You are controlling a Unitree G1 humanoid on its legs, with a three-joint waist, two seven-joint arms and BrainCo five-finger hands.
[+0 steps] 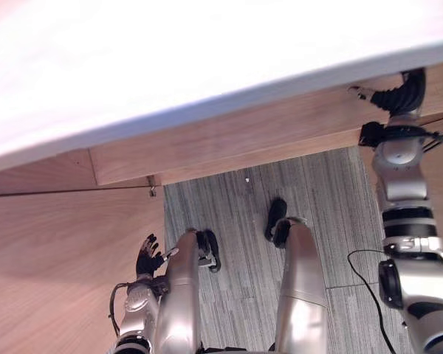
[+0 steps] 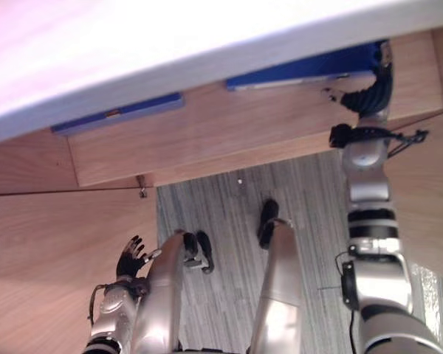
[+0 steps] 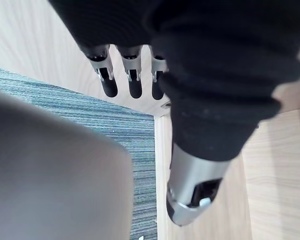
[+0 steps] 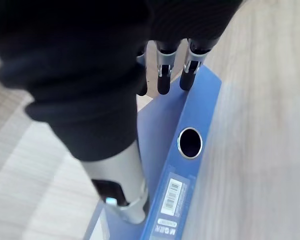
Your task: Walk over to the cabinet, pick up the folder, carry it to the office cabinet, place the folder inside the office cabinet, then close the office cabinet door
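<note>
Right hand [image 4: 116, 176] straddles the blue stiff-board lever-arch folder [image 4: 200, 107], fingers [image 4: 162, 82] straight, unclamped; rigid, slick, likely weighty, so pinch across its spine. Left hand [image 1: 149, 257] low left, slack, empty.

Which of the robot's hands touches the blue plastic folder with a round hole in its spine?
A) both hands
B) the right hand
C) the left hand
B: the right hand has its straight fingers on the blue plastic folder, while the left hand hangs open, low above the grey carpet.
</note>
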